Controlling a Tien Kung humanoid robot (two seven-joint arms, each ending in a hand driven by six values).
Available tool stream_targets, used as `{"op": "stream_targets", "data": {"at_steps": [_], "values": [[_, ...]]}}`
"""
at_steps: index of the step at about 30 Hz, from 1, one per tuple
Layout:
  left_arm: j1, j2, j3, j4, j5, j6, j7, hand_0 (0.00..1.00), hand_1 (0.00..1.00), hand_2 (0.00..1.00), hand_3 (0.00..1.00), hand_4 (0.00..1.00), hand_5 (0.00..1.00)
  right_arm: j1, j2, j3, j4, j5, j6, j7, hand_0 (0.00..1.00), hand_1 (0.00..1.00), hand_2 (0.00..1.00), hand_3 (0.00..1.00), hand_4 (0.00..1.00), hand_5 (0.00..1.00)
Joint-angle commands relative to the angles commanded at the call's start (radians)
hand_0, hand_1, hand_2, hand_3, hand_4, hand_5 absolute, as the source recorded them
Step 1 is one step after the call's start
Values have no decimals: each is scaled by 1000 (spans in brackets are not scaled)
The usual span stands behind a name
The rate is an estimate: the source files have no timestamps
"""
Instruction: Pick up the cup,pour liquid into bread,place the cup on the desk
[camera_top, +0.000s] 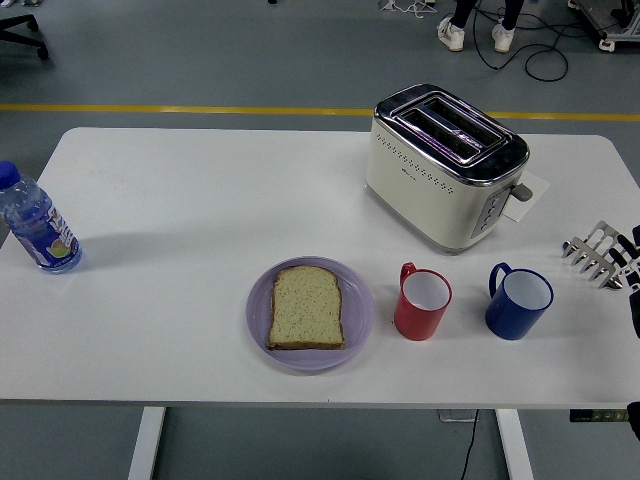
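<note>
A red cup (422, 303) stands upright on the white table (200, 200), just right of a purple plate (357, 300). A slice of bread (307, 308) lies flat on the plate. A blue cup (519, 302) stands upright to the right of the red one. Both cups have their handles at the upper left. My right hand (598, 255) shows at the right edge, right of the blue cup and apart from it. Its black fingers are spread and hold nothing. My left arm is out of view.
A cream toaster (445, 165) stands behind the cups, with a white paper (527, 197) at its right side. A water bottle (38, 225) stands at the table's left edge. A person's feet (475, 32) show on the floor beyond the table.
</note>
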Motion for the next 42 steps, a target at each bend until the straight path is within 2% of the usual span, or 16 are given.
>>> {"op": "stream_targets", "data": {"at_steps": [2,6,7,11,20,25,33,42], "values": [[0,0,0,0,0,0,0,633,641,651,503,240,855,-5,-4,-7,4,-39,-11,0,958,885,976,998,956,142],[-2,2,0,0,0,0,0,633,641,651,503,240,855,-38,-32,-50,34,-173,-65,-12,958,885,976,998,956,142],[-3,2,-1,0,2,0,0,634,641,651,503,240,856,-46,-38,-62,41,-210,-77,-14,991,900,994,998,954,153],[-5,3,-3,0,4,0,0,634,641,651,503,240,856,-78,-62,-107,78,-305,-102,-16,991,900,994,998,954,153],[-6,4,-3,0,5,0,0,633,641,651,503,241,857,-118,-91,-210,138,-347,-120,-1,998,906,998,998,973,160],[-7,4,-2,0,6,0,0,633,641,651,503,241,856,-115,-84,-267,102,-346,-147,35,998,906,998,998,976,167],[-7,3,-4,-1,4,1,0,633,641,651,503,239,856,-91,-66,-293,37,-380,-169,47,998,906,998,998,978,170],[-6,2,-3,-1,4,1,1,633,641,651,503,240,859,-73,-56,-325,9,-380,-200,67,998,907,998,998,979,171]]}}
